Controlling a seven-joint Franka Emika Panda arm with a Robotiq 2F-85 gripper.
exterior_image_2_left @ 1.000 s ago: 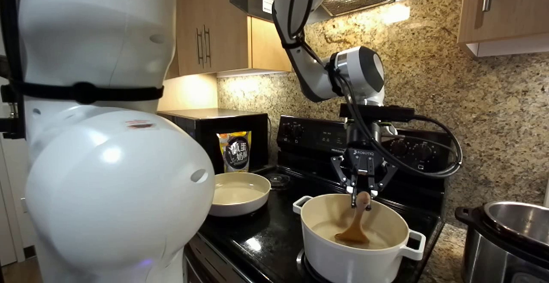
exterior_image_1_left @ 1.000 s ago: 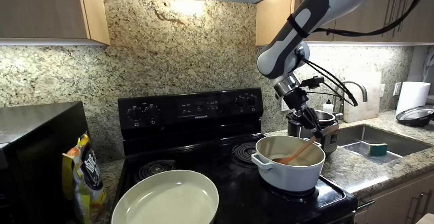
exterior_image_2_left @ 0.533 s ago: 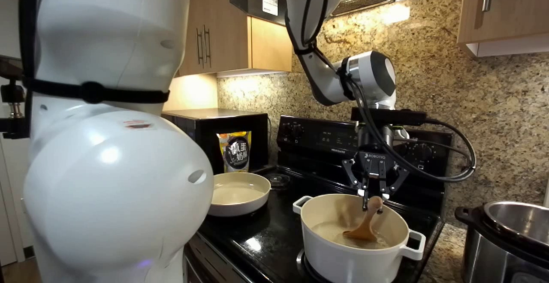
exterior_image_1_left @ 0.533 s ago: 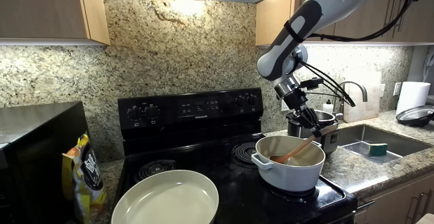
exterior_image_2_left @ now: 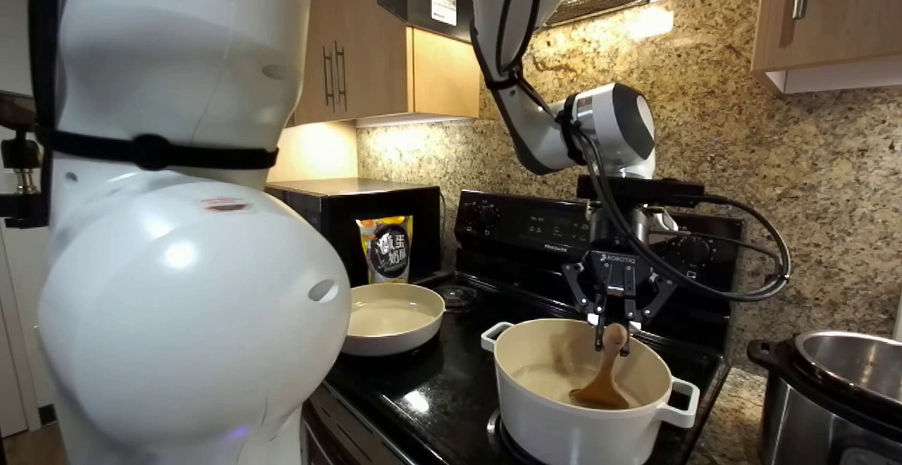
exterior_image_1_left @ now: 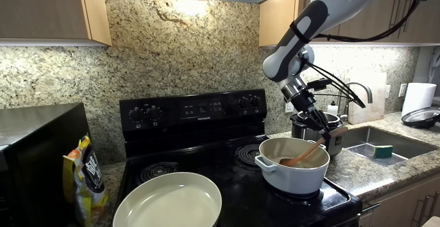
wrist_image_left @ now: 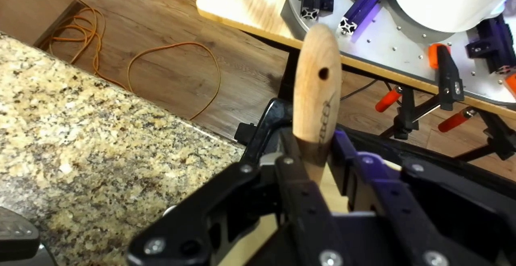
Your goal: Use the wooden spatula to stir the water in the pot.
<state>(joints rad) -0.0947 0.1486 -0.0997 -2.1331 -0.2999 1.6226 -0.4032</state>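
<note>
The white pot (exterior_image_1_left: 294, 182) stands on the front right burner, its tan inside holding shallow water (exterior_image_2_left: 539, 378). My gripper (exterior_image_1_left: 325, 136) is just above the pot's rim, shut on the handle of the wooden spatula (exterior_image_1_left: 306, 152). In an exterior view the blade of the spatula (exterior_image_2_left: 600, 389) rests low in the pot (exterior_image_2_left: 564, 433), its lower edge in the water, and the handle leans up between the fingertips of the gripper (exterior_image_2_left: 612, 345). In the wrist view the handle end of the spatula (wrist_image_left: 316, 92) sticks out past the gripper (wrist_image_left: 314, 141); the blade is hidden there.
A steel cooker (exterior_image_2_left: 800, 408) stands on the counter close beside the pot. The large cream pan (exterior_image_1_left: 175, 203) sits on the stove (exterior_image_1_left: 237, 196) across from it. Behind rises the stove's control panel (exterior_image_1_left: 192, 111). Further over are a snack bag (exterior_image_1_left: 91, 182) and the sink (exterior_image_1_left: 409, 142).
In an exterior view, gripper and spatula have shifted right, and the blade has swung right and nearer the pot's near wall. Pot and pan have stayed in place; the grip is unchanged.
</note>
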